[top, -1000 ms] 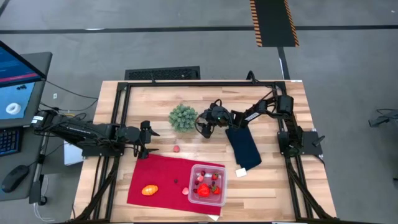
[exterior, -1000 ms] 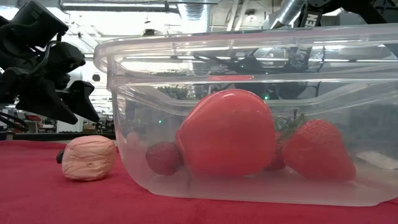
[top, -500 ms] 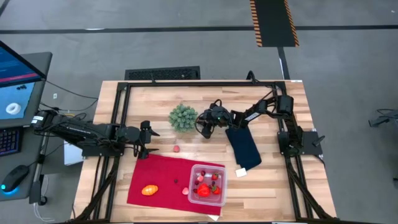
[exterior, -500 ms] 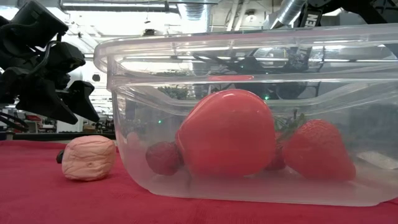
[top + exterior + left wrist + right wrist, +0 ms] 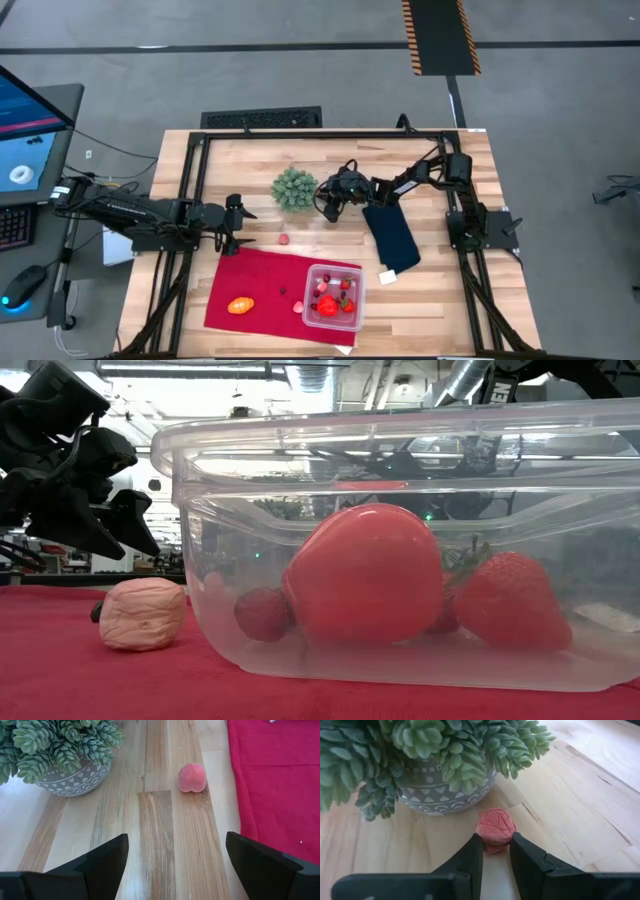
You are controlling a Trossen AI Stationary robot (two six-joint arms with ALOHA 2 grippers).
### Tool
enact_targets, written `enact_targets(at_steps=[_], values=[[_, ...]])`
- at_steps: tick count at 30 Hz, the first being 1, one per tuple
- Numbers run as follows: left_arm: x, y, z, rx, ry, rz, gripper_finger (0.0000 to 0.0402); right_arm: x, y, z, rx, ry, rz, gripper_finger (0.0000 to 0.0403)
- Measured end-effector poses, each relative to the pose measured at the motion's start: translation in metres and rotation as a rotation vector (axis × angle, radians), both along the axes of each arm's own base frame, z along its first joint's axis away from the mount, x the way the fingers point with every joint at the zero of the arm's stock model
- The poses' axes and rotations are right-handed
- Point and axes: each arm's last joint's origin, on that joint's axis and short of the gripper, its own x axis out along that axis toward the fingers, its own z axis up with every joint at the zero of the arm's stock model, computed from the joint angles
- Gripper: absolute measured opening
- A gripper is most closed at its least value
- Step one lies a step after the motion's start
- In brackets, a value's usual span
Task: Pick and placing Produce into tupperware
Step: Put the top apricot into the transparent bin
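Your right tool (image 5: 493, 851) pinches a small pink wrinkled produce piece (image 5: 495, 826) on the desk (image 5: 580, 785), just beside the potted plant (image 5: 420, 750). It looks light and soft, so hold its sides gently. Your left tool (image 5: 175, 865) waits spread near a pink peach (image 5: 192, 777). The tupperware (image 5: 333, 295) sits well apart.

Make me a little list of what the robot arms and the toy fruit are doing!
right gripper: fingers closed around a small crinkly pink ball, beside the potted green succulent
left gripper: open, empty, facing a small pink peach on the wooden table
clear plastic container: red toy fruits inside, on the red cloth
orange oval fruit: on the cloth
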Motion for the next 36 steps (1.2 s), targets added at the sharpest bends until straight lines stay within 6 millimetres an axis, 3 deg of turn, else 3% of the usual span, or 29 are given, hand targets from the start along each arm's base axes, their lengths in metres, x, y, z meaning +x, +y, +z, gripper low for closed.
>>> enact_targets(at_steps=[15,22,28,36], values=[[0.000,0.000,0.000,0.000,0.000,0.000,0.0326,0.001,0.012,-0.001,0.032,-0.007,-0.021,0.0104],[0.000,0.000,0.000,0.000,0.000,0.000,0.0326,-0.006,0.021,0.012,0.010,0.012,-0.038,0.0099],[0.000,0.000,0.000,0.000,0.000,0.000,0.0326,-0.021,0.041,0.028,0.002,0.018,-0.040,0.0098],[0.000,0.000,0.000,0.000,0.000,0.000,0.0326,-0.045,0.086,0.051,-0.015,0.038,-0.024,0.0098]])
